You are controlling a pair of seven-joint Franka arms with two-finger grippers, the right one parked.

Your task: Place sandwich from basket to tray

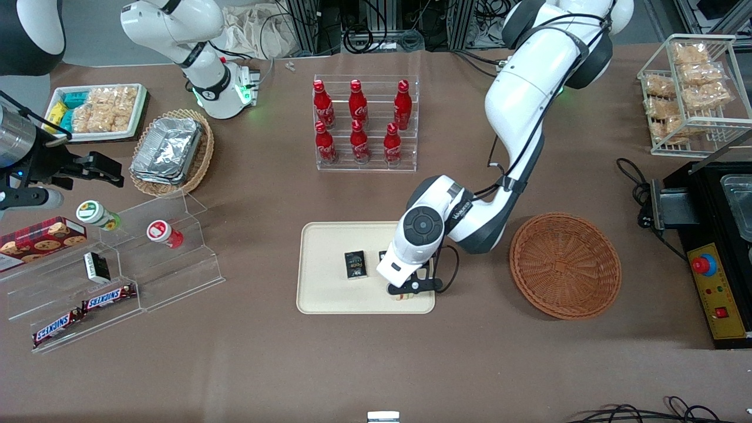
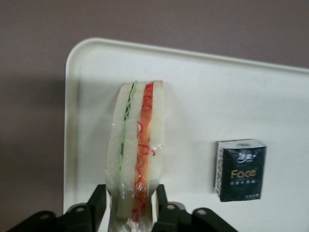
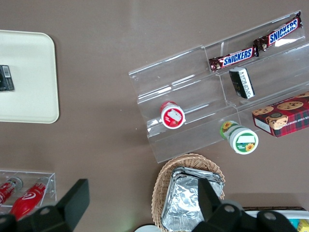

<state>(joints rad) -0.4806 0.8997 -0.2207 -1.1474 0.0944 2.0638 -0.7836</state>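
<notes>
The sandwich (image 2: 137, 145), a clear-wrapped wedge of white bread with green and orange-red filling, stands on edge on the cream tray (image 2: 193, 87) near one rounded corner. My gripper (image 2: 130, 193) is opening at its lower end, one black finger beside each bread face. In the front view the gripper (image 1: 411, 288) hangs low over the tray (image 1: 329, 294) at the corner nearest the camera and the basket, with only a sliver of the sandwich (image 1: 404, 295) showing under it. The round reddish-brown basket (image 1: 565, 265) sits beside the tray, holding nothing. A small black packet (image 1: 355, 264) (image 2: 240, 170) lies on the tray.
A clear rack of red cola bottles (image 1: 365, 123) stands farther from the camera than the tray. A stepped acrylic shelf (image 1: 117, 264) and a tan basket of foil containers (image 1: 171, 151) lie toward the parked arm's end. A black machine (image 1: 722, 247) and wire snack rack (image 1: 687, 88) sit at the working arm's end.
</notes>
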